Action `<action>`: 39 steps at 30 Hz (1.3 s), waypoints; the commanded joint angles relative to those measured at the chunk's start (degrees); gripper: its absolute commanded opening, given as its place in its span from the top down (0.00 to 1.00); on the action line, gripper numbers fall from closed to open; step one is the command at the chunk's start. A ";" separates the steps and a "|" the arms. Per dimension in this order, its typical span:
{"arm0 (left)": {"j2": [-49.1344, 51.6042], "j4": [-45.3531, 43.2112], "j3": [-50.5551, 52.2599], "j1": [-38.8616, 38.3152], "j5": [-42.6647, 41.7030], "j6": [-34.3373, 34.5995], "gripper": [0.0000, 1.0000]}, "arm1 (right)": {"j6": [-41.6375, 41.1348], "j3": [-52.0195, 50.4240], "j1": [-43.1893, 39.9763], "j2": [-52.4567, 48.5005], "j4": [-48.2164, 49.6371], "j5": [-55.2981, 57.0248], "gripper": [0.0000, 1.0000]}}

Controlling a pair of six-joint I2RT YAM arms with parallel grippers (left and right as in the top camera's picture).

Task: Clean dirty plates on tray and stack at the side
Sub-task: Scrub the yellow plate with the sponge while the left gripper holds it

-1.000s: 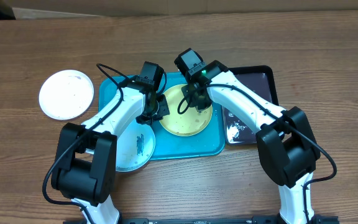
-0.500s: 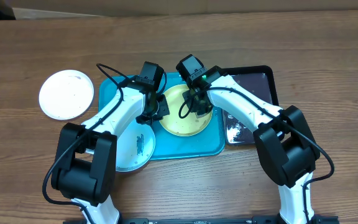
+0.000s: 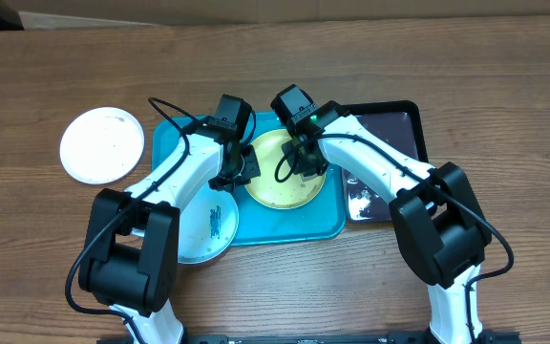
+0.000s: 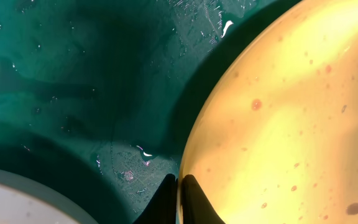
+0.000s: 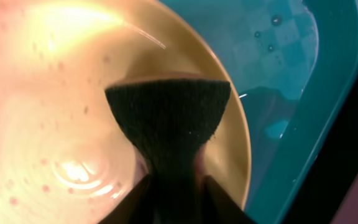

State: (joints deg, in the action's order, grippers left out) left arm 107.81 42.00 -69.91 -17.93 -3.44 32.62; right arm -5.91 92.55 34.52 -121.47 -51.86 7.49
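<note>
The yellow-green plate (image 3: 277, 182) lies in the turquoise tray (image 3: 327, 222). My left gripper (image 3: 241, 174) is shut on its left rim; in the left wrist view the fingers (image 4: 179, 200) pinch the plate's edge (image 4: 291, 124). My right gripper (image 3: 304, 164) is closing on a dark green sponge (image 5: 169, 118) pressed on the plate (image 5: 48, 93) near its right rim. The pale blue plate (image 3: 203, 229), with teal smears, sits at the tray's front left corner. The white plate (image 3: 102, 144) lies on the bare table at the left.
A smaller black tray (image 3: 394, 129) with wet white patches stands right of the turquoise tray, under my right arm. Brown wood table (image 3: 504, 115) surrounds both trays. The turquoise tray floor (image 4: 73, 74) is wet, and its rim (image 5: 347, 74) shows.
My right gripper has shifted the sponge slightly down across the yellow-green plate. The left gripper and the plates have not moved.
</note>
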 commanded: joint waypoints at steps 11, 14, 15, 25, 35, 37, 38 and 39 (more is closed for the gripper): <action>0.83 0.02 -0.61 -0.11 -0.22 -0.94 0.92 | -0.04 -4.22 -0.17 -2.12 5.14 -0.02 0.89; 0.83 0.07 -0.61 -0.11 -0.17 -0.96 0.92 | -0.74 -4.22 -0.22 -2.12 5.38 0.00 0.96; 0.83 0.13 -0.61 -0.11 -0.17 -0.96 0.92 | -1.77 -4.22 -0.33 -2.12 5.55 0.00 0.96; 0.83 0.15 -0.61 -0.11 -0.02 -0.94 0.95 | -6.49 -7.43 -2.27 -2.23 9.62 -10.73 0.96; 0.83 0.17 -0.61 -0.11 0.00 -0.94 0.96 | -8.02 -11.23 -4.39 -2.86 13.81 -26.40 0.96; 0.83 0.15 -0.61 -0.11 0.00 -0.94 0.96 | -8.02 -11.23 -4.39 -2.86 13.92 -28.70 0.96; 0.83 0.17 -0.61 -0.11 0.00 -0.94 0.96 | -8.00 -11.23 -4.31 -2.86 13.90 -29.62 0.96; 0.83 0.17 -0.61 -0.11 0.00 -0.94 0.96 | -7.98 -11.23 -4.24 -2.86 13.86 -30.51 0.96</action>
State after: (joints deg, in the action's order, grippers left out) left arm 107.81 42.26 -69.91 -17.91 -2.81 32.62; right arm -13.34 83.94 28.47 -121.12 -37.15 -14.24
